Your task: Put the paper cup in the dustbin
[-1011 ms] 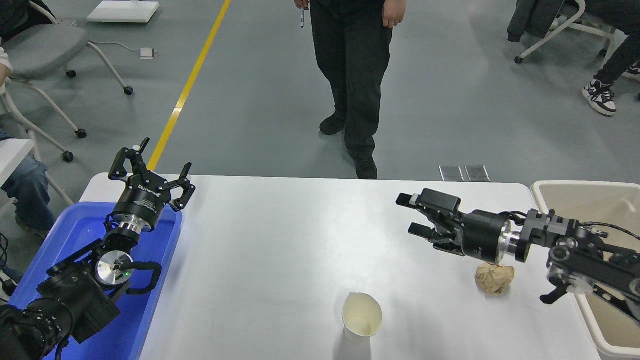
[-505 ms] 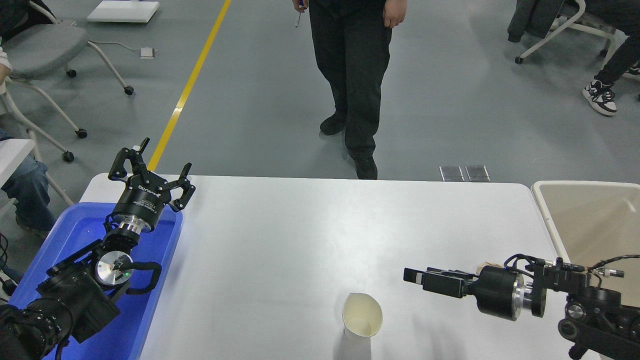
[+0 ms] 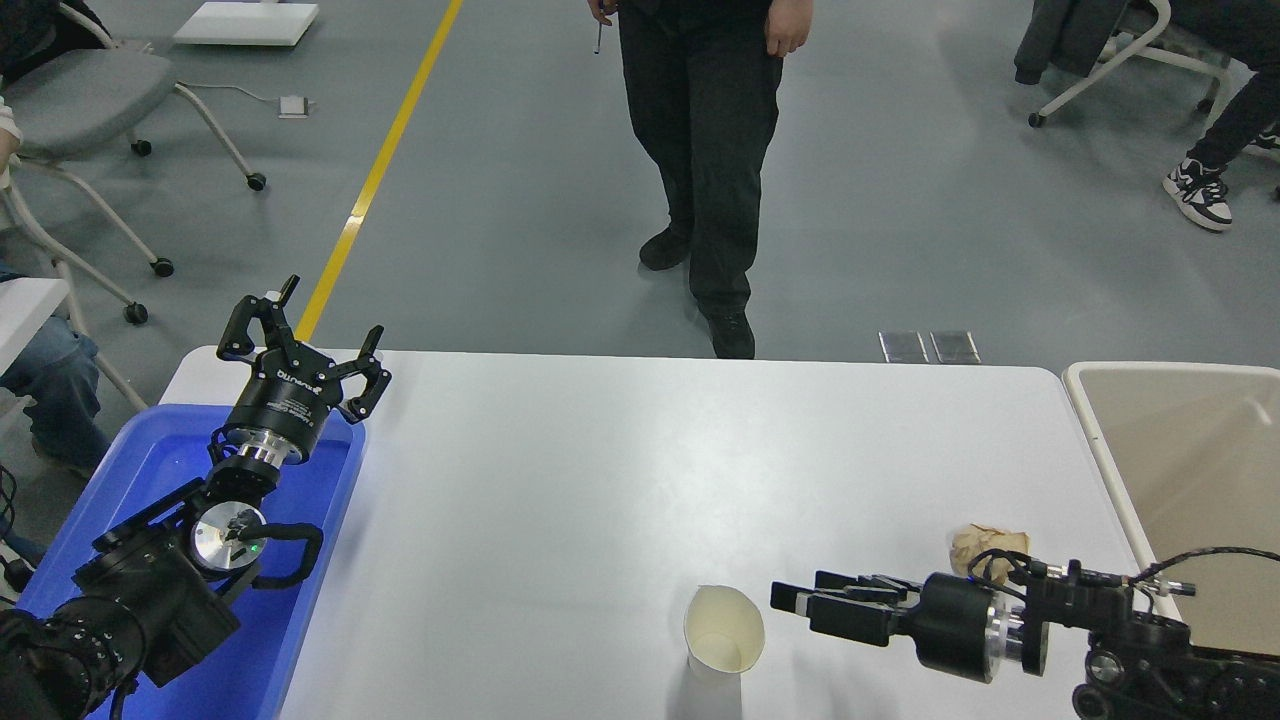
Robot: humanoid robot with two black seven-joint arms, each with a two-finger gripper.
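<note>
Cup [image 3: 724, 636] upright near the counter's [image 3: 620, 470] front edge, open room all round. Right gripper [image 3: 800, 603] low just beside it, not touching, fingers slightly spread. Paper ball [image 3: 985, 545] behind the wrist. Bin [image 3: 1085, 400] off the right edge. Left gripper [image 3: 300, 335] spread, parked over blue tray [image 3: 150, 460].
</note>
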